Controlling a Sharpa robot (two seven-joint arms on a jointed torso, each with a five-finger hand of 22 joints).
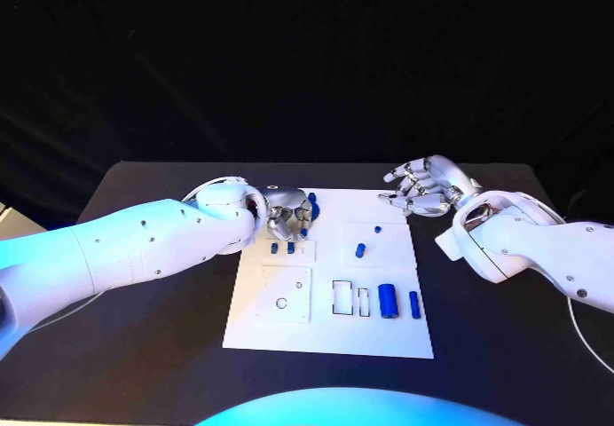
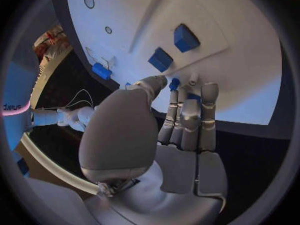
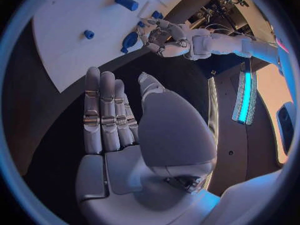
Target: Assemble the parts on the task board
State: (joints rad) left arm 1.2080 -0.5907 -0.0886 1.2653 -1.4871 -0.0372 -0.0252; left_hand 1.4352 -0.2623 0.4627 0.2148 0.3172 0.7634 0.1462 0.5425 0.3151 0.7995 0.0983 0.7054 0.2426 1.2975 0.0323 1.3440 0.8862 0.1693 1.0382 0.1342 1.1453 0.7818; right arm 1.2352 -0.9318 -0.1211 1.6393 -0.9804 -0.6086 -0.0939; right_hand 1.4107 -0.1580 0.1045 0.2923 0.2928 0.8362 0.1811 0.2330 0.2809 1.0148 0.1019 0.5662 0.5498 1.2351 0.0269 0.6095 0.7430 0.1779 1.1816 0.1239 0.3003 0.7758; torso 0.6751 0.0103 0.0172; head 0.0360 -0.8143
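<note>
- left hand, upper middle of the frame, fingers close together, tips touching a small blue part on the white board.
- right hand, upper right, fingers straight and side by side, holds nothing.
- more blue parts lie at the board's lower right.

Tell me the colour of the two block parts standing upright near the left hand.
Blue. The two block parts show best in the left wrist view, just beyond the left hand.

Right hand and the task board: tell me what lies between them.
Nothing: in the head view the right hand's fingertips reach over the task board's far right corner. The right wrist view shows no object between them either.
</note>
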